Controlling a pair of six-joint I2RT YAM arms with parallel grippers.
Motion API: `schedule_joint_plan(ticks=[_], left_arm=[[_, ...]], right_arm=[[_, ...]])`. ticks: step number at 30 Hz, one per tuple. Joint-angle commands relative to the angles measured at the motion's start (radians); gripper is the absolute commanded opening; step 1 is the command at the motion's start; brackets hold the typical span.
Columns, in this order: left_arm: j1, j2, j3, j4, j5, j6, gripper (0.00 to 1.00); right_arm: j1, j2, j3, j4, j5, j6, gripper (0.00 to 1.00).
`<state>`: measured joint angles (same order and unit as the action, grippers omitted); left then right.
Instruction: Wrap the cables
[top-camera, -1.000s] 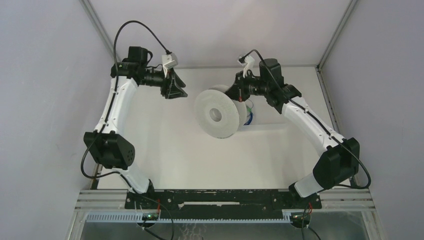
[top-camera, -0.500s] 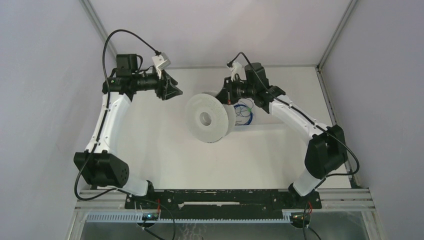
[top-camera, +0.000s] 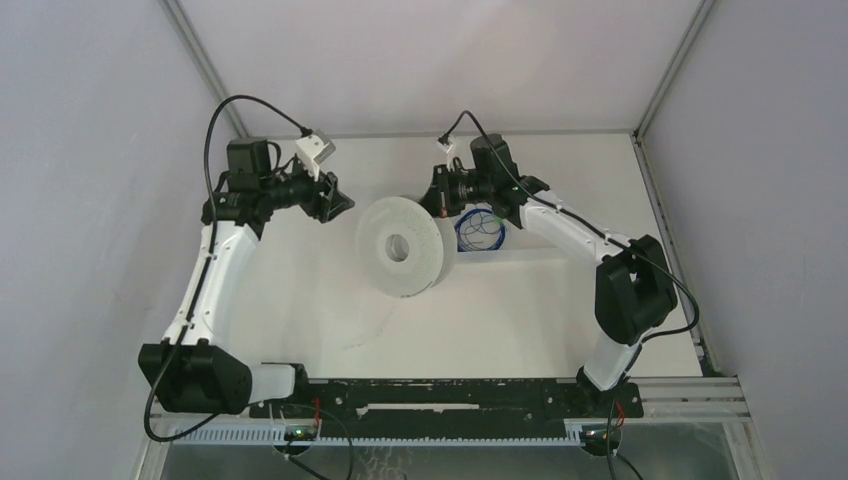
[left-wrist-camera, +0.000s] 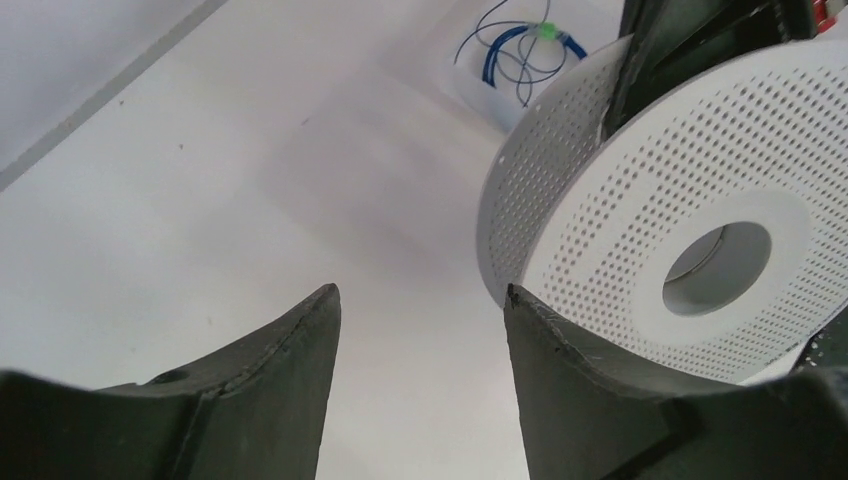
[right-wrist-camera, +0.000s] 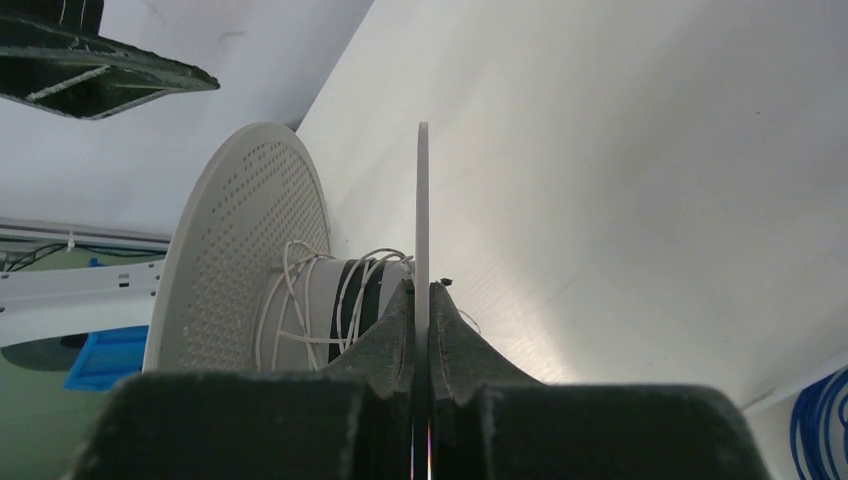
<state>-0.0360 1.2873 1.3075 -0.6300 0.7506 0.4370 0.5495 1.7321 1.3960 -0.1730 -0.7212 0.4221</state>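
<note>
My right gripper (right-wrist-camera: 422, 285) is shut on the thin rear flange of a white perforated spool (top-camera: 398, 247), holding it on edge above the table. Thin pale cables (right-wrist-camera: 300, 300) lie in loose turns round the spool's hub. A faint pale strand (top-camera: 370, 325) trails from the spool down to the left over the table. My left gripper (left-wrist-camera: 420, 295) hangs open and empty just left of the spool (left-wrist-camera: 700, 250), its right fingertip close to the front flange's rim. In the top view the left gripper (top-camera: 338, 200) and the right gripper (top-camera: 441, 194) flank the spool.
A coil of blue wire (top-camera: 480, 230) lies on the table behind the spool, beside the right wrist, and shows as well in the left wrist view (left-wrist-camera: 520, 50). Grey walls close in on both sides and at the back.
The right arm has carried the spool to the left and toward the near side. The left arm has drawn back left and lower, its gripper staying beside the spool.
</note>
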Motion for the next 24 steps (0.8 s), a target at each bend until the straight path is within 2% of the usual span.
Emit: schedule_joint_plan(ticks=[1,4,11,14,18,24], left_arm=[[0.023,-0.077,-0.063,0.014,-0.045,-0.025,0.66],[0.026,-0.142,-0.139,-0.041,-0.032,0.072,0.68],[0.023,-0.198,-0.235,-0.359,0.055,0.469,0.70],[-0.004,-0.202,-0.311,-0.380,0.051,0.585,0.69],[-0.151,-0.151,-0.356,-0.340,-0.094,0.612,0.69],[-0.320,-0.068,-0.412,-0.170,-0.211,0.557,0.69]], right_arm=[[-0.014,-0.015,0.060,0.064,0.019,0.048,0.00],[-0.021,0.002,0.067,0.066,0.015,0.068,0.00],[-0.085,0.003,0.104,0.068,0.021,0.125,0.00],[-0.106,-0.018,0.109,0.055,0.052,0.138,0.00],[-0.122,-0.053,0.109,0.024,0.108,0.137,0.00],[-0.150,-0.084,0.094,0.000,0.170,0.121,0.00]])
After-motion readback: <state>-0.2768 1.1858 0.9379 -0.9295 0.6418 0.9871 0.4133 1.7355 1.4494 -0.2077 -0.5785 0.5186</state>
